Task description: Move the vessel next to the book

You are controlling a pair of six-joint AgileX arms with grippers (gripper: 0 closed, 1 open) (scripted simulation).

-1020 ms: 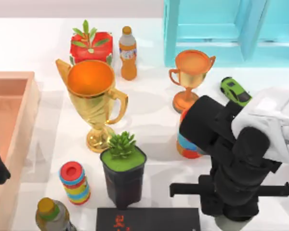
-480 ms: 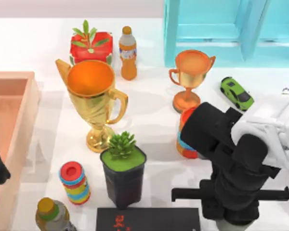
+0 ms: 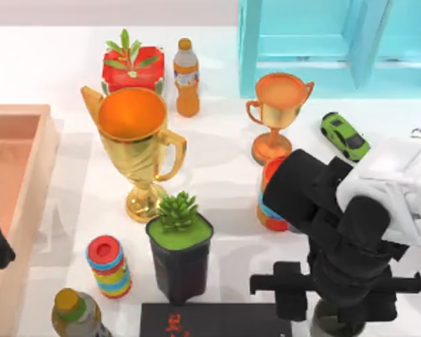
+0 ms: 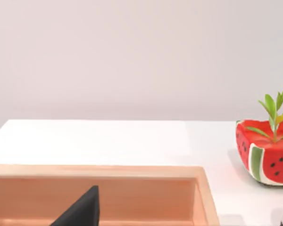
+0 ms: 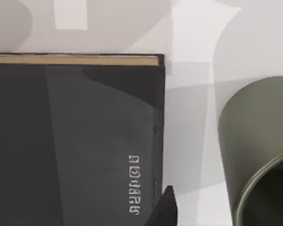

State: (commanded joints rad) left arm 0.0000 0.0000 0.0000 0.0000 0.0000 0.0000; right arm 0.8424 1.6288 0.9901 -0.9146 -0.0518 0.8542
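Grey-green vessel (image 3: 330,324) is standing just right of the book (image 3: 217,319), under the right gripper (image 3: 333,309), which is hanging directly over it; can't tell whether the fingers are spread or pinching. My read: placement step is finishing, so any lift should go straight up, avoiding the striped can (image 3: 270,210). Left arm is parked over the wooden tray (image 3: 28,182).

vessel (image 3: 328,324) stands just right of book (image 3: 216,320).

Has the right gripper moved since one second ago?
Yes. In the top view the right gripper has shifted toward the lower edge, further from the copper trophy cup, and now sits beside the black book.
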